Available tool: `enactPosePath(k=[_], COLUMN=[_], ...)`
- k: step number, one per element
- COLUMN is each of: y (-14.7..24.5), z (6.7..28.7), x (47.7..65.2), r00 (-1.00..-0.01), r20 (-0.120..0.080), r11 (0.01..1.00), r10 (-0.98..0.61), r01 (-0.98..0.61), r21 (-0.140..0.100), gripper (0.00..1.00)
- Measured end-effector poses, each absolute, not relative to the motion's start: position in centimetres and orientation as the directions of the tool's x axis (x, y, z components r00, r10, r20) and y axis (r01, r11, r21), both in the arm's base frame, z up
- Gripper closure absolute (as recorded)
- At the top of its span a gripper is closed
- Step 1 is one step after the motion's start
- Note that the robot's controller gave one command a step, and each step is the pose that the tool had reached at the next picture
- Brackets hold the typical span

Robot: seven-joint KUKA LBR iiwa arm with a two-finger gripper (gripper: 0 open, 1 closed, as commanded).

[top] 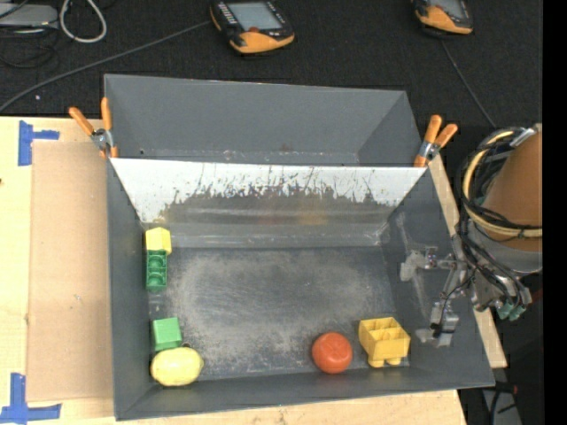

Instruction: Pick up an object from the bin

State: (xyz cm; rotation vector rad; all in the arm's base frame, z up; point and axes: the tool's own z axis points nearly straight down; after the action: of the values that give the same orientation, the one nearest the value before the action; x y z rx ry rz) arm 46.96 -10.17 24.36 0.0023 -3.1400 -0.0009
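My gripper [427, 297] hangs low over the right side of the bin, close to the right wall. Its fingers are open, with nothing between them. Just left of its nearer fingertip, a yellow open-topped plastic box [384, 341] stands on the bin floor by the front wall. Beside the box on the left lies a red round thing [332, 351]. The gripper touches neither of them.
Along the left wall lie a yellow-and-green toy block [158, 257], a green cube [166, 331] and a yellow lemon-shaped thing [176, 367] in the front left corner. The arm with its cables comes in over the right rim.
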Motion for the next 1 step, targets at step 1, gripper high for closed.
enactPosePath(k=[1], y=[-10.41], z=[22.01], x=[47.47], r00=[-0.999], r20=[-0.009], r11=[1.000], r10=[0.031], r01=[0.031], r21=[-0.001], gripper=[0.00])
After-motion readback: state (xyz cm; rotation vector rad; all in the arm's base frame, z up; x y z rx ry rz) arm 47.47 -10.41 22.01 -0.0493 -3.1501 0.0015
